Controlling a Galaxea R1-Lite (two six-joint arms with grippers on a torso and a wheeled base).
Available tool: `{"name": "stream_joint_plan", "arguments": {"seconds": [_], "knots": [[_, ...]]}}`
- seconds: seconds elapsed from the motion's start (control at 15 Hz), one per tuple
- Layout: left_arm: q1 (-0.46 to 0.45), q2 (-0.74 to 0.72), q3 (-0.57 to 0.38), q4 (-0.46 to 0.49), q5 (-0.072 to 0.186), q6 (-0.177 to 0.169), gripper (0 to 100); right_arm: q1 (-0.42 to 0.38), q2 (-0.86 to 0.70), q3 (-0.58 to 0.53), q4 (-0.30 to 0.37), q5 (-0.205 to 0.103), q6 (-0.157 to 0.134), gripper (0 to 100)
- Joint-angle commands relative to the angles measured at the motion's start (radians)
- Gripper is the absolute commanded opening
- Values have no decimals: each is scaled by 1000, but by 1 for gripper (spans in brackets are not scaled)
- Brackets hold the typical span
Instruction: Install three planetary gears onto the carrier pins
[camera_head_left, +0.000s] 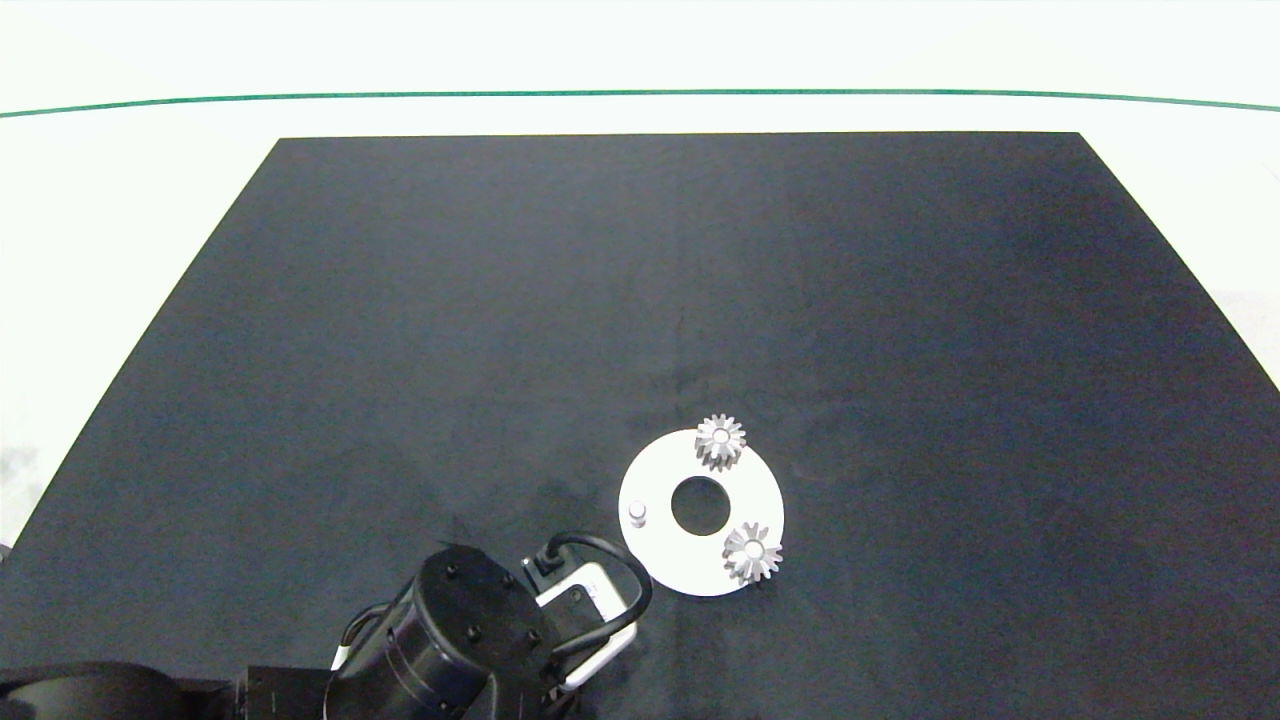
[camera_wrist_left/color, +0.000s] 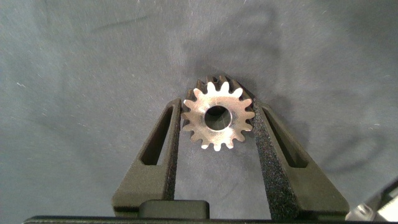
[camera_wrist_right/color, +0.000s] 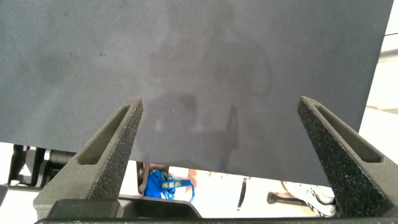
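- Where the left wrist view looks down on the mat (camera_wrist_left/color: 74, 74), we see the third gear (camera_wrist_left/color: 217, 117) lying flat, its hole facing up at the camera, so its axis stands upright.
- We see the left gripper (camera_wrist_left/color: 217, 134) clamped on that gear, one finger (camera_wrist_left/color: 158, 149) against the teeth on each side, the tips pressed to its rim.
- In the head view we find the left arm (camera_head_left: 450, 640) coming in from the lower left corner, its wrist tilted towards the disc (camera_head_left: 700, 570) and ending just beside the disc's near-left rim; the held gear is hidden beneath the wrist there.
- On the disc we count two seated gears: the far gear (camera_head_left: 720, 441) at the far rim and the near gear (camera_head_left: 752, 552) at the near-right rim, both flat with their holes up.
- We see one bare pin (camera_head_left: 637, 514) standing upright on the disc's left side, between the centre hole and the rim, on the side nearest the left arm.
- Around the disc we see open mat on the far side and to the right, with the mat's near edge close behind the arm.
- In the right wrist view we see the right gripper (camera_wrist_right/color: 221, 155) spread wide with nothing between its fingers, held over the mat's edge; it is out of the head view.
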Motion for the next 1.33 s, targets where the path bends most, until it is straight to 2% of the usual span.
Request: {"name": "stream_joint_plan", "arguments": {"seconds": [0.07, 0.47, 0.6, 0.87, 1.33], "knots": [[-29, 1, -155, 127, 5, -3, 0, 1, -23, 1, 4, -1, 0, 100], [-24, 47, -419, 411, 6, -3, 0, 8, -57, 15, 2, 4, -2, 100], [-21, 107, -453, 420, 6, -1, 0, 8, -58, 10, 1, 4, -5, 100], [8, 129, -536, 483, 6, 2, 0, 10, -75, 26, 1, 10, -5, 100], [14, 132, -576, 497, 6, 4, 0, 8, -75, 43, -1, 22, -4, 100]]}}
